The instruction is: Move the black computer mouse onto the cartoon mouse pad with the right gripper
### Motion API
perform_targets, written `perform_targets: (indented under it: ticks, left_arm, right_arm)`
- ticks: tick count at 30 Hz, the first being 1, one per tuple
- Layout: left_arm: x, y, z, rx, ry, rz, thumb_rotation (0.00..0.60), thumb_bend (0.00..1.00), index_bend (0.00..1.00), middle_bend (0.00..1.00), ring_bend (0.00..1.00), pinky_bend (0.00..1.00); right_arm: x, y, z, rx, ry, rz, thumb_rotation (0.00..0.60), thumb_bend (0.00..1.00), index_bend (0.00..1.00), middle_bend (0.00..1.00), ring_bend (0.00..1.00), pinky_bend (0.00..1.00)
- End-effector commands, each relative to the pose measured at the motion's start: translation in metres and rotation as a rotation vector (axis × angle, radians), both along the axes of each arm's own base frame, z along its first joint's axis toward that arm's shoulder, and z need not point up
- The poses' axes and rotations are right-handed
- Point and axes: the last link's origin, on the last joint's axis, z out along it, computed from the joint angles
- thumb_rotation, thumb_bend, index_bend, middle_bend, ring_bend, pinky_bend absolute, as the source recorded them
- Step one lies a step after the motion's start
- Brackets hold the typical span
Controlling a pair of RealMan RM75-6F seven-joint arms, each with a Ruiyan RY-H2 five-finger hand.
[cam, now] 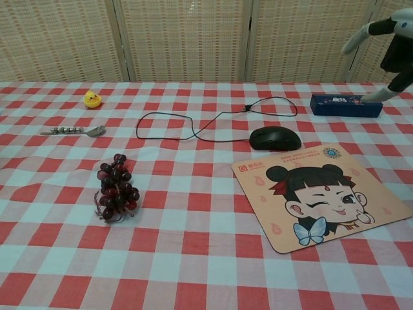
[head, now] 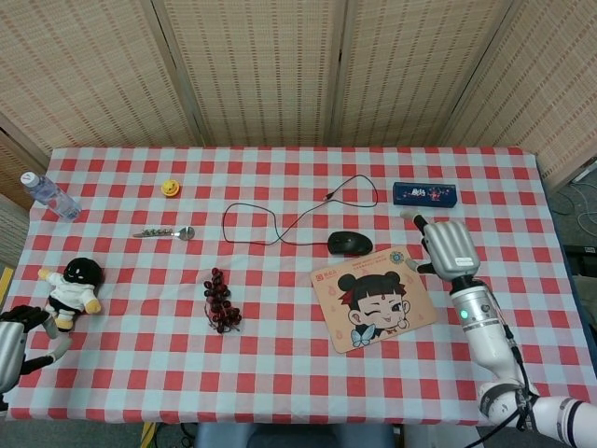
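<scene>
Head view, far left: my left hand point(head: 14, 338) shows at the lower left corner of the table point(head: 280, 373), partly cut by the frame edge; its fingers look curled with nothing in them, near the doll.
Water bottle point(head: 49, 195): stands upright at the left edge of the red-and-white checked cloth.
Plush doll point(head: 75, 286): black hair, white top, lying near the left edge, just above my left hand.
Yellow duck point(head: 170, 188): small, toward the back left.
Spoon point(head: 164, 232): lies flat in front of the duck, bowl pointing right.
Grapes point(head: 221, 301): a dark red bunch, left of centre, apart from everything else.
Cable point(head: 280, 219): thin and black, loops across the middle and runs to the mouse.
Black computer mouse point(head: 350, 243): sits on the cloth just behind the pad's back edge, not on the pad; nothing touches it.
Cartoon mouse pad point(head: 374, 297): orange, with a winking girl's face, lying at a slant right of centre, nothing on it.
Blue case point(head: 424, 194): long and narrow, toward the back right.
My right hand point(head: 446, 247): hangs above the table beside the pad's right corner, right of the mouse and apart from it; fingers spread, holding nothing.
Chest view, right hand point(cam: 387, 45): only its spread fingers show at the upper right, above the blue case.
</scene>
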Motion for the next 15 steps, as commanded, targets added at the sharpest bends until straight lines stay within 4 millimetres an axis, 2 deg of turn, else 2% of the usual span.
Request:
perform_targets:
  ticks: [1,15]
  left_arm:
    - [0.0,0.001,0.0,-0.003,-0.001,0.0,0.6,0.19,0.83,0.6,0.45,0.54]
    - [-0.001,0.001,0.005,-0.007,-0.023,0.004,0.6,0.19,0.83,0.6,0.45,0.54]
  right_arm:
    - [0.014,-0.02,-0.024,0.025,0.017,-0.051,0.6,0.03,0.25,1.0,1.0,1.0]
    - [0.031,-0.055,-0.074,0.079,0.042,-0.166,0.6,0.05,0.26,1.0,1.0,1.0]
